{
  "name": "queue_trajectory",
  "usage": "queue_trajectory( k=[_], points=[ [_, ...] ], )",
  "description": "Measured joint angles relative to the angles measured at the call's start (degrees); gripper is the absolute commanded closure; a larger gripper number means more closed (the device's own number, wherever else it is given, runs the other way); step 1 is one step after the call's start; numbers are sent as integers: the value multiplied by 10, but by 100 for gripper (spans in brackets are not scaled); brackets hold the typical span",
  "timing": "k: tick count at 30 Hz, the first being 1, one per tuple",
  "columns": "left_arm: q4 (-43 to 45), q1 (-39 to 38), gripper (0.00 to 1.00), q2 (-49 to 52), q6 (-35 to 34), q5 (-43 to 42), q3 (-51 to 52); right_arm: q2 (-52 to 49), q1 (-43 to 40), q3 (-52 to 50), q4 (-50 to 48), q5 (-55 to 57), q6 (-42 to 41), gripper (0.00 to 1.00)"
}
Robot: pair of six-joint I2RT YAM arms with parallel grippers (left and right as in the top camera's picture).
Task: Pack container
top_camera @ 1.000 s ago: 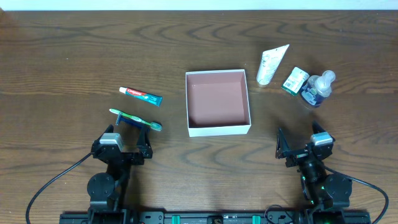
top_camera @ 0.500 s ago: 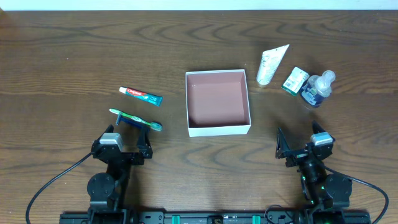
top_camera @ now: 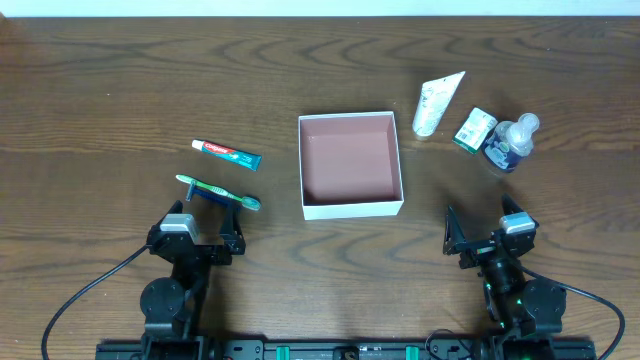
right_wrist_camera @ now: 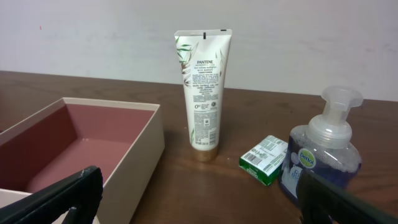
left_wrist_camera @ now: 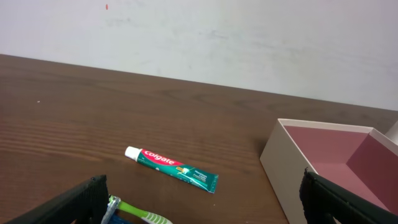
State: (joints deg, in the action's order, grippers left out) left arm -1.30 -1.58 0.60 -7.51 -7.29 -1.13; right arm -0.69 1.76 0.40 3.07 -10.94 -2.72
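The container (top_camera: 350,208), a shallow square box with white walls and pink-brown inside, sits empty mid-table; it also shows in the left wrist view (left_wrist_camera: 283,162) and the right wrist view (right_wrist_camera: 146,140). Left of it lie a toothpaste tube (top_camera: 226,153) (left_wrist_camera: 171,168) and a green toothbrush (top_camera: 218,191) (left_wrist_camera: 140,213). Right of it lie a white Pantene tube (top_camera: 438,102) (right_wrist_camera: 203,93), a small green box (top_camera: 474,129) (right_wrist_camera: 264,159) and a blue soap pump bottle (top_camera: 510,144) (right_wrist_camera: 323,155). My left gripper (top_camera: 197,237) (left_wrist_camera: 199,208) and right gripper (top_camera: 487,236) (right_wrist_camera: 199,205) are open and empty near the front edge.
The wooden table (top_camera: 120,90) runs back to a white wall (left_wrist_camera: 249,37). Cables trail from both grippers' wrists at the front edge.
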Motion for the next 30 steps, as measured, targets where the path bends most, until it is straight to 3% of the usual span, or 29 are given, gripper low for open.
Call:
queue_trajectory(
  k=[15,24,30],
  points=[
    [0,0,2,0,0,0,0,0,0,0,-39,-4,-3,1],
    [0,0,2,0,0,0,0,-3,0,2,-71,-95,-3,1],
    [0,0,2,0,0,0,0,-99,0,83,-48,-134,0,1]
  ],
)
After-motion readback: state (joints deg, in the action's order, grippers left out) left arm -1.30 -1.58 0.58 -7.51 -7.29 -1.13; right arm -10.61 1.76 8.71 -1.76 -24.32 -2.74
